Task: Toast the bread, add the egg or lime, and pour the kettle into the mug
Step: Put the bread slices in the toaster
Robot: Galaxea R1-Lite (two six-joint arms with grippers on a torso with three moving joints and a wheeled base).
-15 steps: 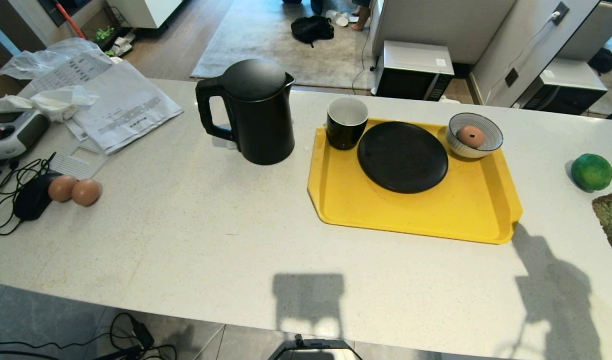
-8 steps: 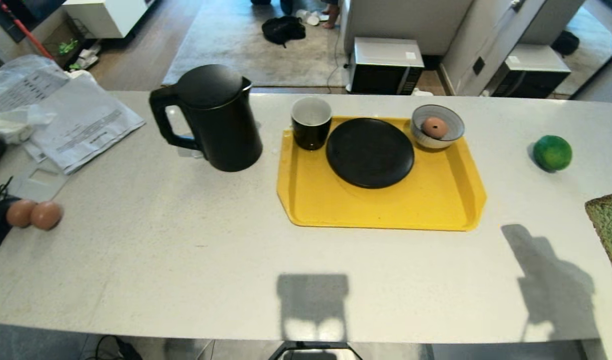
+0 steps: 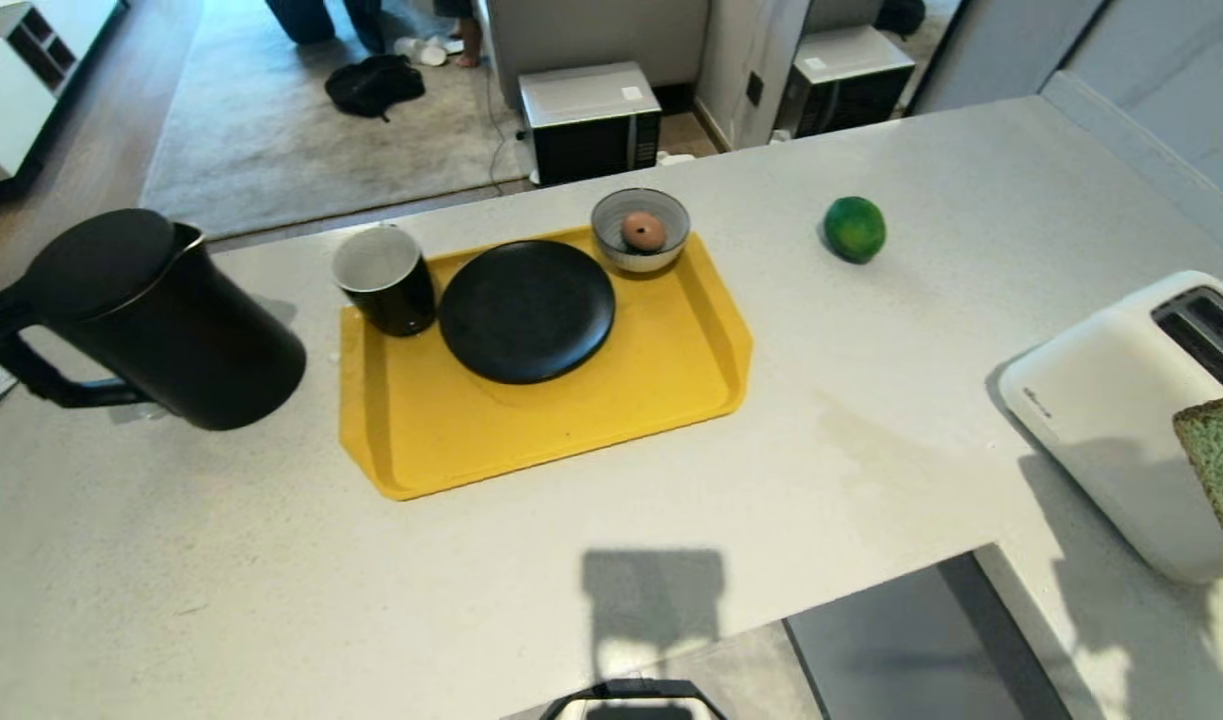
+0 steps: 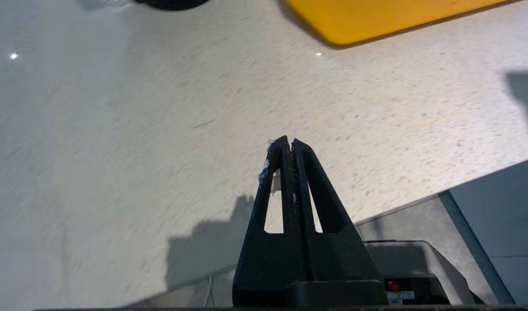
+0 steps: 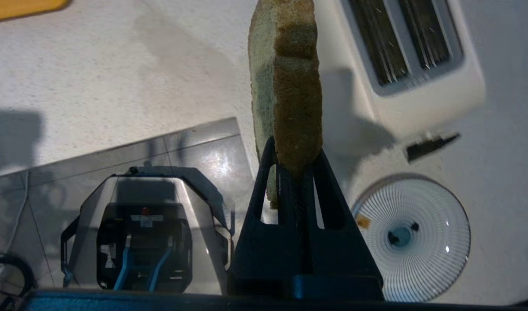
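So the big pale counter (image 3: 221, 580) takes up most of the head view, bending into an L on the robot's right. On that right leg sits a white toaster (image 3: 1111, 420) with two empty slots on top. A yellow tray (image 3: 571, 420) lies mid-counter, and the black kettle (image 3: 161, 320) stands just off its left edge, handle pointing away from the tray. On the tray are a black plate (image 3: 527, 310), with the mug (image 3: 383, 278) near its left side and a small striped bowl (image 3: 640, 229) behind it on the right holding a brown egg (image 3: 642, 231). The lime (image 3: 855, 229) sits alone on the counter, well right of the tray.

The right gripper (image 5: 295, 166) is clamped on the bottom edge of the bread (image 5: 285, 82), holding it upright, near the toaster and probably a bit in front of the slots. Under it is a striped round dish (image 5: 412, 235). The left gripper (image 4: 288, 144) hangs over bare counter, fingers pressed together with nothing in them.
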